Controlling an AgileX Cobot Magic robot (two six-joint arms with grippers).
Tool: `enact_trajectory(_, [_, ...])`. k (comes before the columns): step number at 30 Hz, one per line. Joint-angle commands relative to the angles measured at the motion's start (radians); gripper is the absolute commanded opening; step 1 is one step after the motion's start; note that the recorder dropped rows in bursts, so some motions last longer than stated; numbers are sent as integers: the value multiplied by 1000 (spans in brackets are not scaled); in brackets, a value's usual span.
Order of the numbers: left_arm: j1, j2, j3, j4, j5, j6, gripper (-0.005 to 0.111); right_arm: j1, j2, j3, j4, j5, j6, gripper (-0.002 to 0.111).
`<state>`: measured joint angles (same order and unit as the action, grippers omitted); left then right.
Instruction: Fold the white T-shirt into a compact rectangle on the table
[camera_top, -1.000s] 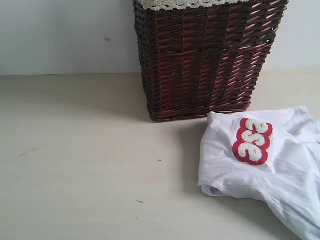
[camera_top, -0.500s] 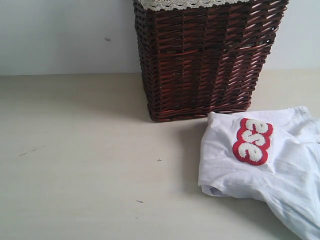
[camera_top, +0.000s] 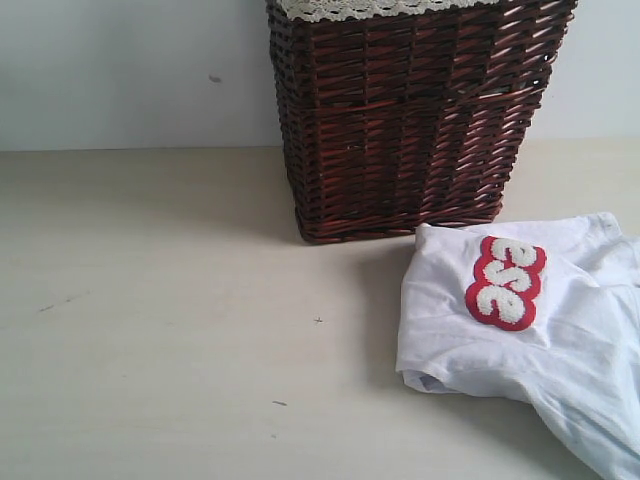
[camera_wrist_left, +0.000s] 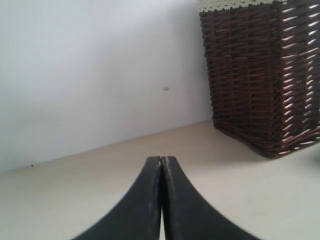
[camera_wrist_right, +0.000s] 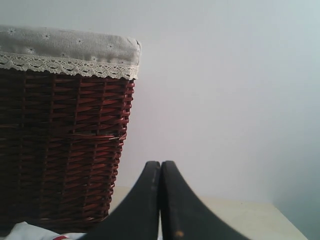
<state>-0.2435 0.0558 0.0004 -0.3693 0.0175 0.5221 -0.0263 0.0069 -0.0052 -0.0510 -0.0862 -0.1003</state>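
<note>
Fingers of the left gripper (camera_wrist_left: 161, 159) and the right gripper (camera_wrist_right: 160, 163) are pressed tight together, pinching nothing and touching nothing. Both hang in the air facing the wicker basket (camera_top: 410, 120). Only the left gripper has shifted over the last second. The white T-shirt (camera_top: 550, 350) lies in the same rumpled heap on the table (camera_top: 150, 300), just beside the basket's base, its red strip (camera_top: 505, 282) facing up. Folding appears not yet begun, and a first grasp lies ahead.

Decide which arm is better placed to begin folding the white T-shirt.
Probably the right: the crumpled white cotton T-shirt lies far right on the pale beige table, where that arm works.
</note>
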Motion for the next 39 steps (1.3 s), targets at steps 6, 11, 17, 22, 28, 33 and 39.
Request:
enact_trajectory(6, [3,-54,0,27,3,1,0,-5,-7,5,1,-7,-2,0])
enact_trajectory(11, [3,-54,0,27,3,1,0,-5,-7,5,1,-7,-2,0])
enact_trajectory(17, [3,-54,0,27,3,1,0,-5,-7,5,1,-7,-2,0])
enact_trajectory(22, [3,-56,0,27,3,-1,0,-5,-7,5,1,-7,-2,0])
enact_trajectory(28, [3,-56,0,27,3,-1,0,2,70,-7,8,-22,90,0])
enact_trajectory(33, [3,-56,0,27,3,-1,0,2,429,-132,-27,-127,-182,0])
enact_trajectory(39, [3,-56,0,27,3,-1,0,2,870,-340,-27,-120,-55,0])
